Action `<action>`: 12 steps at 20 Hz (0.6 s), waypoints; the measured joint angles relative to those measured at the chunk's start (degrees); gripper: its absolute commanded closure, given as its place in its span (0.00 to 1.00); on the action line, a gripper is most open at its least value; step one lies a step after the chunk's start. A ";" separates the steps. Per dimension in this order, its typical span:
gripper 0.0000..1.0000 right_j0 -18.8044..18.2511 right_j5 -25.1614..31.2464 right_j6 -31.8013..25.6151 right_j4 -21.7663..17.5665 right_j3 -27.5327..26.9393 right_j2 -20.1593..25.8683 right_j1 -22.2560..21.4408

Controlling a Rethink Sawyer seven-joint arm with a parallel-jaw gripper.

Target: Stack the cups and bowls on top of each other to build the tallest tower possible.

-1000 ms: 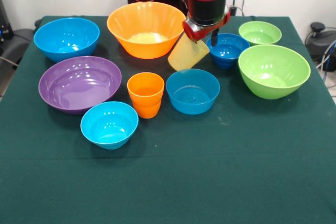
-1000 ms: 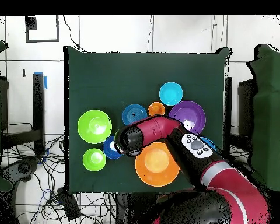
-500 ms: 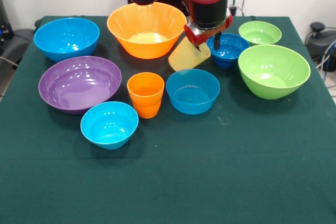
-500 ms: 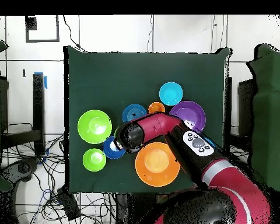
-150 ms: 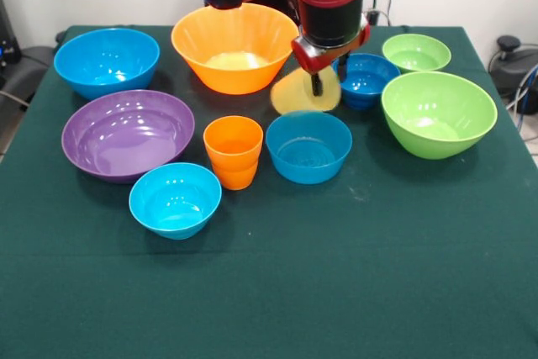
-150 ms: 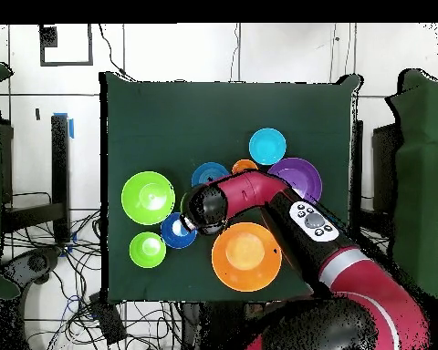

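Cup rotation is the change: pale yellow cup (image 5: 304,92) has tipped further in the last second, mouth now facing the camera instead of lying slanted. End effector (image 5: 317,81) stays at its rim, not yet gripping it; the cup lies on the desk (image 5: 336,292), between orange bowl (image 5: 234,46) and dark blue bowl (image 5: 364,79), just behind light blue bowl (image 5: 308,145). Probably being reoriented for stacking; nothing stacked yet.

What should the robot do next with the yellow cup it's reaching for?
Probably grip it, carry it a little toward the opaque orange plastic cup and turn it upright. The translucent pale yellow plastic cup lies tilted on the table, not yet gripped, in no stack, and the orange cup stands empty.
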 measured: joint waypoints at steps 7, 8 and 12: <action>1.00 -1.76 0.51 0.00 -0.05 -0.02 1.45 0.02; 1.00 -1.91 0.51 0.00 -0.05 -0.02 1.56 0.01; 1.00 -2.13 0.51 0.00 -0.06 -0.01 1.80 0.02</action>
